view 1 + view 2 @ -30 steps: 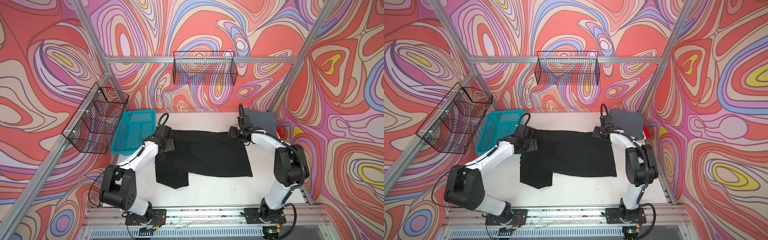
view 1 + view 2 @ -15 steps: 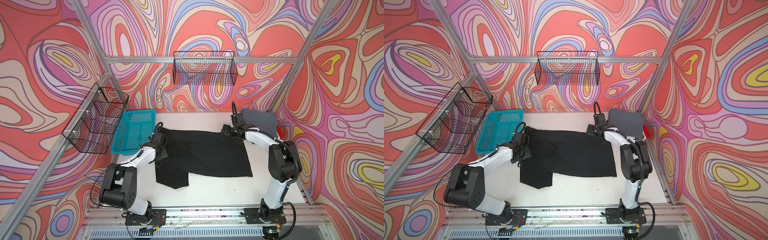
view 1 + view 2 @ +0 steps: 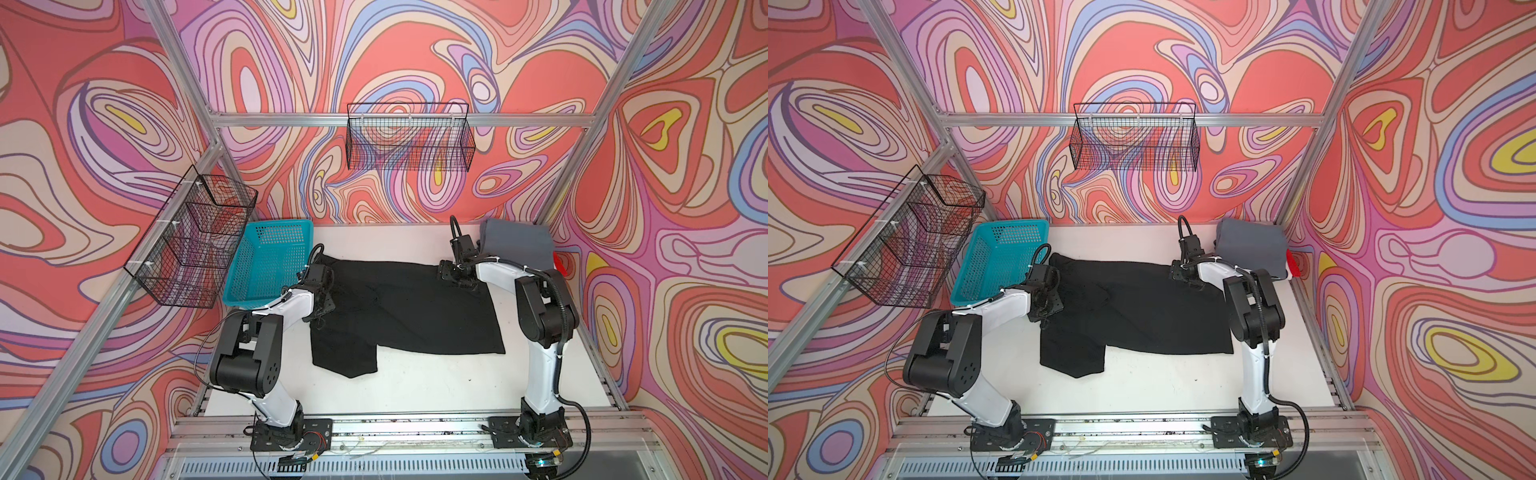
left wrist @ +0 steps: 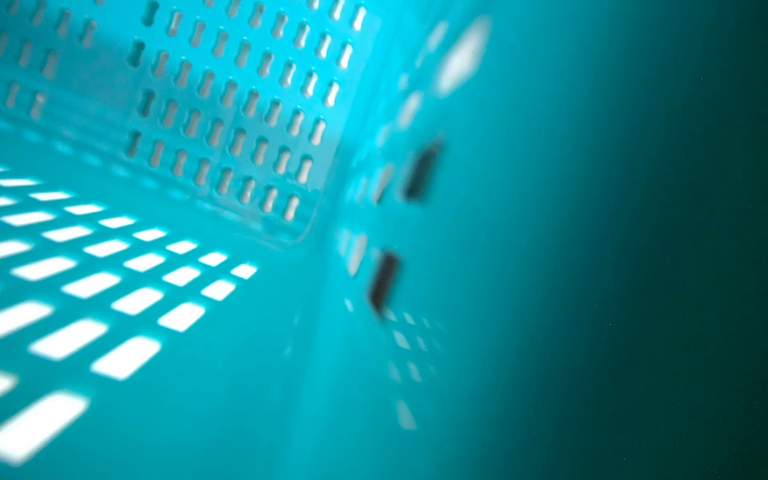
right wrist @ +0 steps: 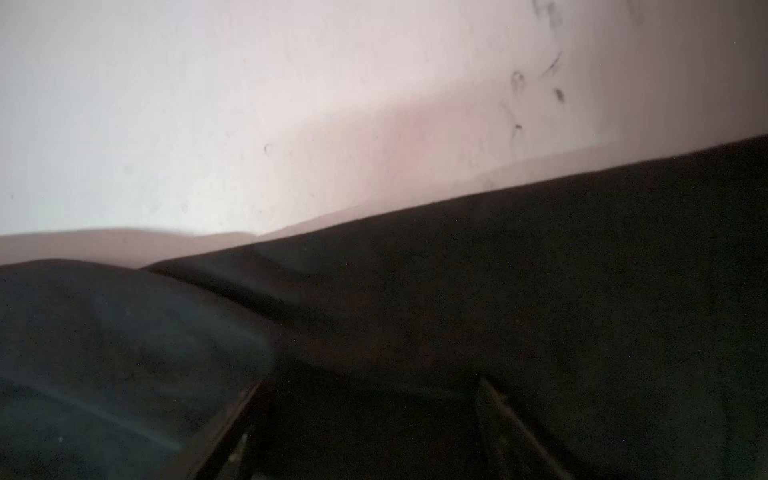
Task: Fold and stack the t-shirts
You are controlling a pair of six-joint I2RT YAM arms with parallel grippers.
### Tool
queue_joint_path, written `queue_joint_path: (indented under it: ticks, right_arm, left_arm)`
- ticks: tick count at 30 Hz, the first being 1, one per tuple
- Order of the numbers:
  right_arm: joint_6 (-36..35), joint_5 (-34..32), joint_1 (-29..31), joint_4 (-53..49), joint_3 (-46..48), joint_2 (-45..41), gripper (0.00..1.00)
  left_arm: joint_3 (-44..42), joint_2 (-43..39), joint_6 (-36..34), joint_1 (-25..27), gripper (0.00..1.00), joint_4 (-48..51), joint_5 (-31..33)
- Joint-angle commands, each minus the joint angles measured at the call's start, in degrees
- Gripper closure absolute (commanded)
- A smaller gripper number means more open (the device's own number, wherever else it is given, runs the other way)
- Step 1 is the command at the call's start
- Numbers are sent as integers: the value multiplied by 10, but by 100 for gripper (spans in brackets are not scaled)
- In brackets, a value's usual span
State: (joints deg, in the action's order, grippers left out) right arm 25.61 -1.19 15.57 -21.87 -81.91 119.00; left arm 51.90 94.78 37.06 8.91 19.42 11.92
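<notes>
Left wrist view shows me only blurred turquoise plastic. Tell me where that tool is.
Observer: The left tool sits at the left edge of the black t-shirt, right beside the turquoise basket.
Operator: Describe how the shirt lies.
Observer: It is spread on the white table, with one flap jutting toward the front on its left side.
Operator: Report the other arm.
Observer: The right tool is at the shirt's far right corner, and its jaws stand apart.

No lettering, label, brand, number or sign is readable in any view. The black t-shirt (image 3: 415, 307) and the grey t-shirt (image 3: 515, 245) at two o'clock are plain, and the turquoise basket (image 3: 266, 266) at ten o'clock shows only perforations.
</notes>
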Motion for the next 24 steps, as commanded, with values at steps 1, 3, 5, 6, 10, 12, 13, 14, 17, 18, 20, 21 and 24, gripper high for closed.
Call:
queue_joint_path:
  ticks: [1, 3, 5, 6, 10, 12, 13, 14, 17, 18, 20, 21, 24]
  right_arm:
    - [2, -22, 2, -11, -9, 20, 16]
    - [-1, -23, 2, -11, -8, 23, 16]
    - [-5, -28, 2, -14, -10, 25, 16]
    - [-6, -31, 2, -15, -11, 26, 17]
    - [-11, -34, 2, -13, -14, 33, 16]
    - [-12, -33, 2, -14, -18, 37, 16]
    - [-13, -34, 2, -15, -19, 40, 16]
    - [-12, -33, 2, -14, -19, 41, 16]
    - [-12, -30, 2, -10, -17, 43, 16]
    - [-11, -29, 2, -8, -16, 44, 16]
    - [-8, -28, 2, -5, -13, 44, 16]
    - [-8, -27, 2, -5, -13, 44, 17]
    - [-7, -27, 2, -2, -11, 44, 16]
  left_arm:
    - [-1, 27, 19, -5, 50, 51, -25]
    - [0, 29, 21, -5, 52, 48, -39]
    - [0, 36, 24, -5, 57, 45, -49]
    - [0, 38, 25, -5, 61, 44, -51]
    - [3, 39, 24, -4, 78, 47, -54]
    - [7, 38, 21, -4, 77, 55, -48]
    - [10, 36, 18, -4, 77, 59, -44]
    - [12, 34, 17, -4, 76, 62, -39]
    - [24, 31, 8, -4, 75, 75, -30]
    - [27, 29, 5, -4, 76, 78, -26]
    - [32, 27, -1, -4, 78, 81, -22]
    - [34, 26, -4, -4, 81, 81, -19]
    - [39, 23, -14, -2, 100, 86, -12]
